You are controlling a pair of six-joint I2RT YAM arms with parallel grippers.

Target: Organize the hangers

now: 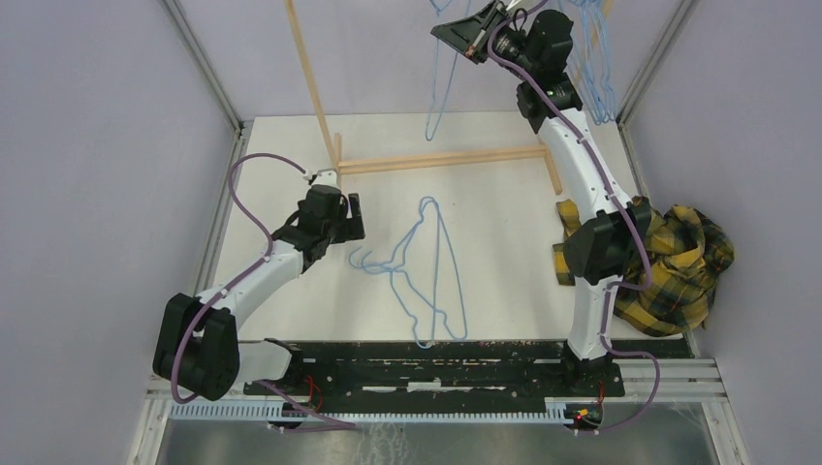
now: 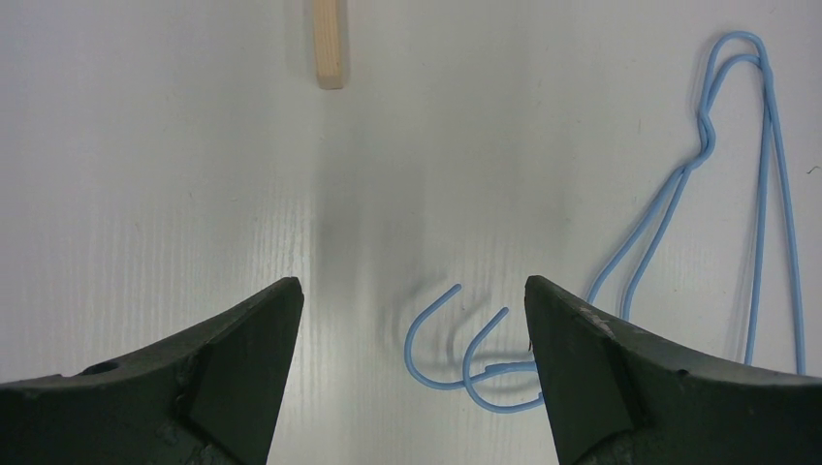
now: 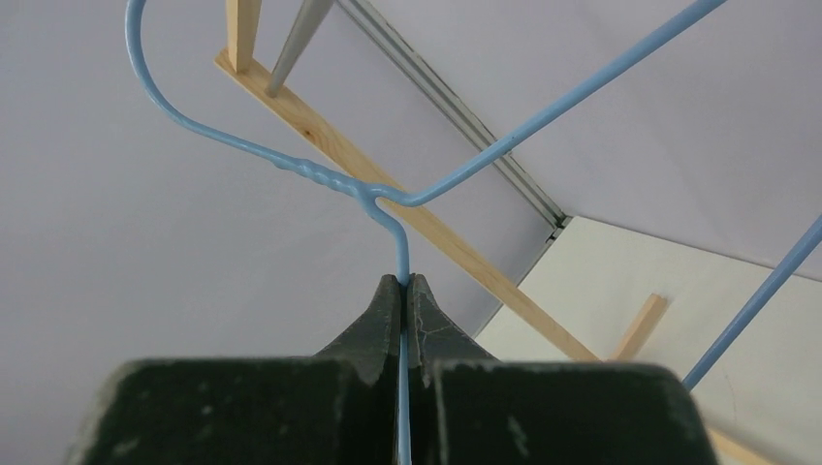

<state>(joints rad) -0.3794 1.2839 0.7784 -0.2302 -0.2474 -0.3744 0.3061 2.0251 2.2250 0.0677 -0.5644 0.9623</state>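
Two light-blue wire hangers [image 1: 436, 254] lie overlapped on the white table, hooks pointing left. My left gripper [image 1: 355, 219] is open and empty just left of those hooks. In the left wrist view the two hooks [image 2: 456, 349] lie between its fingers, close to the right one, and the gripper [image 2: 412, 300] hovers over them. My right gripper [image 1: 467, 35] is raised high at the back, shut on a hanger [image 1: 433, 111] that dangles below it. The right wrist view shows the pads clamped on its wire [image 3: 320, 174] just under the twisted neck. Several more hangers [image 1: 593, 68] hang at the upper right.
A light wooden rack has an upright pole [image 1: 310, 77] and a base bar [image 1: 441, 158] across the back of the table. A yellow-black plaid cloth [image 1: 679, 262] lies bunched at the right edge beside the right arm. Grey walls enclose the sides.
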